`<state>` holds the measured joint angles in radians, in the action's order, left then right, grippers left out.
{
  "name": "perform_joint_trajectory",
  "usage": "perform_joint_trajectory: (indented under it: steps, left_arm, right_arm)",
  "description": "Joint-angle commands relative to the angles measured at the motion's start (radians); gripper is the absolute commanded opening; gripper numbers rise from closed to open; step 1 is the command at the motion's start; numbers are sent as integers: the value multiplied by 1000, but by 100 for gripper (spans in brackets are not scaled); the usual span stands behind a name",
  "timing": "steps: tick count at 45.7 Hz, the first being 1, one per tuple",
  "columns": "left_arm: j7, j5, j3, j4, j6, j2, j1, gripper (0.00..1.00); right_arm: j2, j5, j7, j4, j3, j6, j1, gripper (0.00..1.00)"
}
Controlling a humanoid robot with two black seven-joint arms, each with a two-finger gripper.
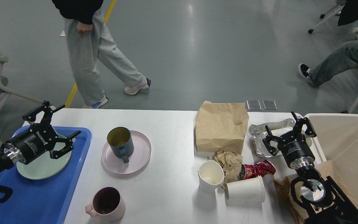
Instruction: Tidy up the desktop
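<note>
Hovering: right pincer, fingers apart, empty, over crumpled silver foil wrapper on wide white worktop, beside cream plastic bin. Left pincer apart over blue tray. Advice: descend straight, pinch foil edge, lift clear.

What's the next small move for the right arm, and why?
Probably lower the right gripper onto the foil wrapper and close. Its jaws are open and empty, right above the foil, and the cream bin sits beside it for the drop. The left gripper, also open, hovers over the green plate.
</note>
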<state>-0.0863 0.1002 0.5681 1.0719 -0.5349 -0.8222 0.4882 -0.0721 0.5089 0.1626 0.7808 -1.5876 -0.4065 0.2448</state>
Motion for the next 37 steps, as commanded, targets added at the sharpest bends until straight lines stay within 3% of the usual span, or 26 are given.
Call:
perform_joint_trajectory:
  steps: [1, 12, 21, 30, 37]
  left_arm:
    - [-6, 1, -301, -1, 0, -83, 245, 96]
    - [-7, 1, -1074, 0, -8, -78, 818, 96]
    - [-9, 0, -1648, 0, -28, 109, 1242, 96]
    - [-4, 0, -1947, 43, -46, 319, 1378, 96]
    - [-7, 0, -2126, 252, -57, 446, 1618, 96]
  right_arm:
    - [0, 0, 0, 0, 0, 0, -1, 100]
    - [0, 0, 0, 2, 0, 0, 1, 100]
    - [0, 0, 0, 2, 0, 0, 1, 100]
    - [0, -1, 0, 0, 0, 0, -1, 100]
    - [0, 0, 0, 0, 0, 0, 1, 100]
